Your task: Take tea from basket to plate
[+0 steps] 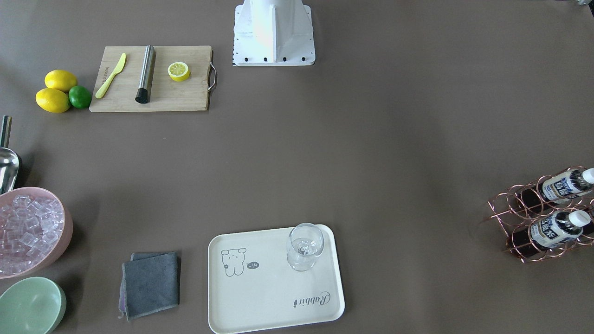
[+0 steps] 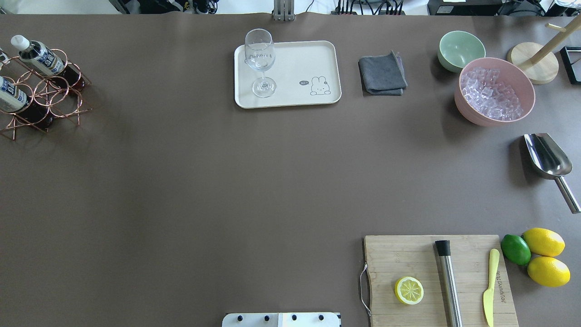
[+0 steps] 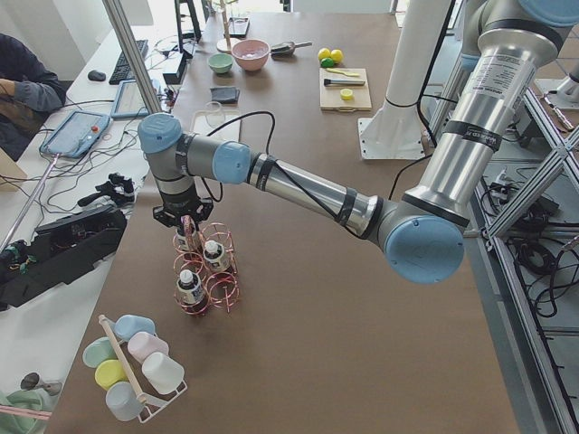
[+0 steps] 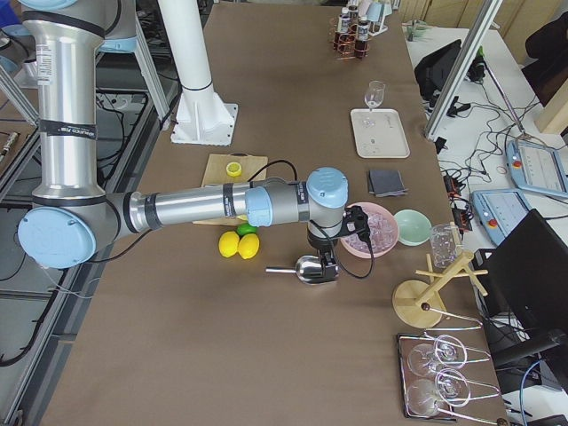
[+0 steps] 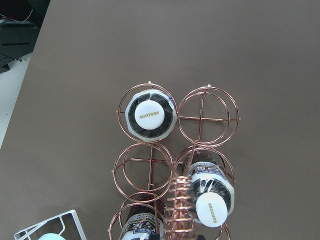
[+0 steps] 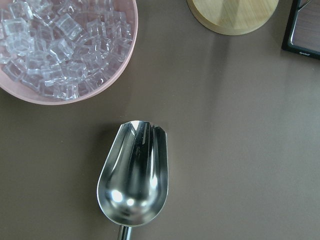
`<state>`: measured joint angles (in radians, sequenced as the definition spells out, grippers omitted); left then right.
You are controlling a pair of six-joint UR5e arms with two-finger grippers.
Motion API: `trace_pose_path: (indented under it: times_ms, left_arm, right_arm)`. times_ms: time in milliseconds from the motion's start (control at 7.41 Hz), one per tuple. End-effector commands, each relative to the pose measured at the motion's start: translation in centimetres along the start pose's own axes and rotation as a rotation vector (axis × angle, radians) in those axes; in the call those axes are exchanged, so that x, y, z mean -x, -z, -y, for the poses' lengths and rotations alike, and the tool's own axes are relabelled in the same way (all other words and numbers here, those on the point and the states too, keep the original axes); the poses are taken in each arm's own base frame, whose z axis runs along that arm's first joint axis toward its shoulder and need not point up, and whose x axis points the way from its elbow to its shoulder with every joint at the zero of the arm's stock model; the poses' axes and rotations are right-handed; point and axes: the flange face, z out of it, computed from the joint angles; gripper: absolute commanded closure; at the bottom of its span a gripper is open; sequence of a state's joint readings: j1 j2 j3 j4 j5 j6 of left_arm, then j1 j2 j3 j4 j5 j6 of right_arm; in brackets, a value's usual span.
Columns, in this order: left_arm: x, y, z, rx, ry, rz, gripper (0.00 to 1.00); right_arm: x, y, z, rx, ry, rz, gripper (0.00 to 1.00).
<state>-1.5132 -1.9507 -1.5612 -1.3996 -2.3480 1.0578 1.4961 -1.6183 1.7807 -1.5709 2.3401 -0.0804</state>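
Exterior left: left gripper (image 3: pixel 185 220) hangs over the basket (image 5: pixel 202 118) — can't tell how open or whether holding — an off-centre descent could catch wire and tip a tea (image 5: pixel 150 115).

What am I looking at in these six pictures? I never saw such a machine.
A robot's left arm and right arm work at a brown table. Two pictures look down on it, two look along it from its ends, two come from wrist cameras. The left end effector hangs over a wire basket of tea bottles; the right end effector hangs over a metal scoop beside a bowl of ice. A cream plate bears a glass. Whether anything is held, I cannot tell.
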Motion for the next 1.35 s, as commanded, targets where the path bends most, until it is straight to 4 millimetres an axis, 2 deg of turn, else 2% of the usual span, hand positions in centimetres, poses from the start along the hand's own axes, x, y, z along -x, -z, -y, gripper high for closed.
trace_pose_path:
  times_ms: [0, 405, 540, 944, 1079, 1214]
  left_arm:
    - [0.0, 0.0, -0.1, 0.004, 0.001, 0.002, 1.0]
    - [-0.1, 0.5, 0.2, 0.004, 0.001, 0.009, 1.0]
    - [-0.2, 1.2, 0.5, 0.012, -0.006, 0.029, 1.0]
    - [-1.2, 3.3, 2.1, 0.008, -0.012, 0.038, 1.0]
    - [-2.1, 4.0, 3.5, -0.007, -0.041, 0.048, 1.0]
    - [-3.5, 4.6, 5.6, -0.018, -0.084, 0.058, 1.0]
  right_arm:
    - [-0.6, -0.4, -0.7, 0.011, -0.022, 0.007, 0.0]
    - [-1.0, -0.1, -0.9, 0.005, -0.026, 0.004, 0.0]
    - [-1.1, 0.5, -0.9, -0.009, -0.027, 0.001, 0.0]
    - [-1.1, 0.7, -0.6, -0.014, -0.023, 0.001, 0.0]
    - [-0.9, 2.1, -0.3, -0.043, -0.021, -0.002, 0.0]
    - [-0.8, 3.5, -0.3, -0.07, -0.019, -0.003, 0.0]
